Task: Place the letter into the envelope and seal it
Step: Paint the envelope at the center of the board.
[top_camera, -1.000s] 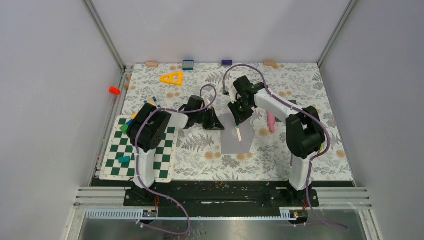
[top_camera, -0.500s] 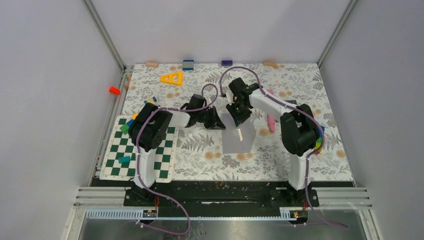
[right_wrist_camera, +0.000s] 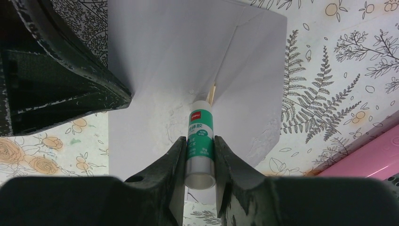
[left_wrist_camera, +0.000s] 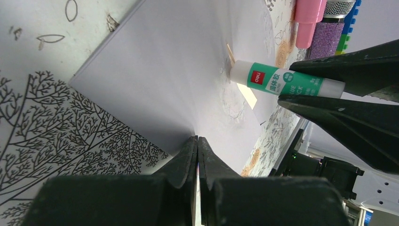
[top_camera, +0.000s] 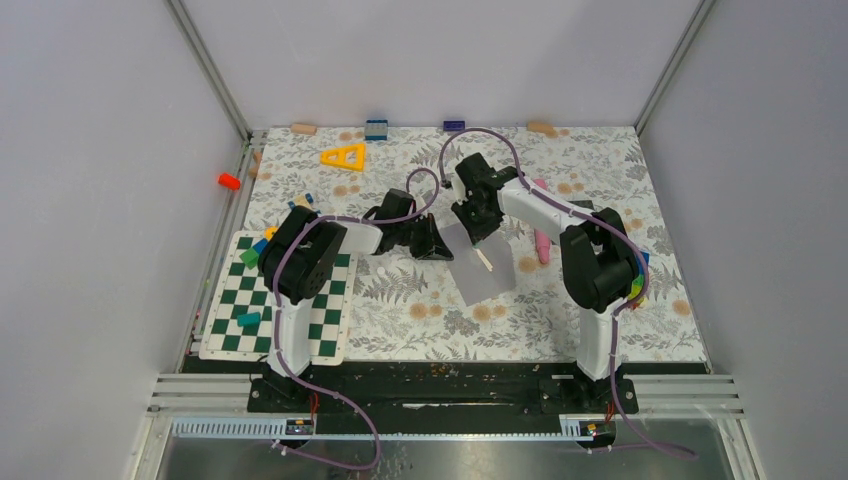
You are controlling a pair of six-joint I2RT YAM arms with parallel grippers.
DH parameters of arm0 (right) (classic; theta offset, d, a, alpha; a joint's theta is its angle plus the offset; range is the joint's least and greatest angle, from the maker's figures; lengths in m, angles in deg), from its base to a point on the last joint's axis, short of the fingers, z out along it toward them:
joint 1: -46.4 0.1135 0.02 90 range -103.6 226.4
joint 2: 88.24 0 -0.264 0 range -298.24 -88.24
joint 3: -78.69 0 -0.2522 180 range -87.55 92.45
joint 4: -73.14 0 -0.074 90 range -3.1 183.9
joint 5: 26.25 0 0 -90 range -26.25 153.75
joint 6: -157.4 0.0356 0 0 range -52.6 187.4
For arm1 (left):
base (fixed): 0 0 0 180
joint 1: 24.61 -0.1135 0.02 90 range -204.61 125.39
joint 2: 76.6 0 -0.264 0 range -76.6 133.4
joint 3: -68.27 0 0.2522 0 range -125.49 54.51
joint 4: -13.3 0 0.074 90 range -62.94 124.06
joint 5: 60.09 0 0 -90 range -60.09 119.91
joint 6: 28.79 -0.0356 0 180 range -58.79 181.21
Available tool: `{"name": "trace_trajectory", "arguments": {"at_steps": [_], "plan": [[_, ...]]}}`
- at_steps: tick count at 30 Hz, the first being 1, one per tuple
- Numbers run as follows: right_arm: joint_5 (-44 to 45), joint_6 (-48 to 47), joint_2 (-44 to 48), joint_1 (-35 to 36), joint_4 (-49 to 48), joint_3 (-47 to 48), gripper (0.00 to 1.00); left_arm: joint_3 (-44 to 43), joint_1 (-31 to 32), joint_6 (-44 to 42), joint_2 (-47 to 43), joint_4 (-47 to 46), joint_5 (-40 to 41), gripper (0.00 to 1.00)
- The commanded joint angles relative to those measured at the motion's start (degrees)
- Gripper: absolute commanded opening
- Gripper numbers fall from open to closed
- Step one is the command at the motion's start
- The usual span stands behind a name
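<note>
The floral table (top_camera: 400, 300) bore the envelope (top_camera: 480, 282) near centre, a checkered board (top_camera: 240, 330) at left, a yellow triangle (top_camera: 344, 157) behind, and apparently small blocks (top_camera: 376, 129) along the far edge.

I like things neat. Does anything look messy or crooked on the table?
Yes. The grey envelope lies crooked, and a thin tan strip of the letter pokes out by its flap, right at the tip of the glue stick.

Grey envelope (right_wrist_camera: 179, 56): paper, matt, smooth w/ soft creases. The glue stick (right_wrist_camera: 200, 141) btwn my right fingers (right_wrist_camera: 173, 162): glossy plastic, printed label, white cap end. Fingers: black plastic, matt, edges scuffed whitish. My left fingers (left_wrist_camera: 181, 162): same matt black plastic. The table cover (right_wrist_camera: 329, 70): smooth, floral print, low sheen.
</note>
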Motion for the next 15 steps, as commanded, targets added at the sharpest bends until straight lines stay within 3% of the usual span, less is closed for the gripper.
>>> {"name": "trace_trajectory", "arguments": {"at_steps": [1, 15], "plan": [[-1.3, 1.3, -0.4, 0.4, -1.9, 2.1, 0.0, -1.6, 0.6, -1.7, 1.1, 2.9, 3.0, 0.0], [-1.1, 2.5, -3.5, 0.4, -3.0, 5.0, 0.0, -2.1, 0.7, -1.9, 1.5, 3.3, 2.8, 0.0]]}}
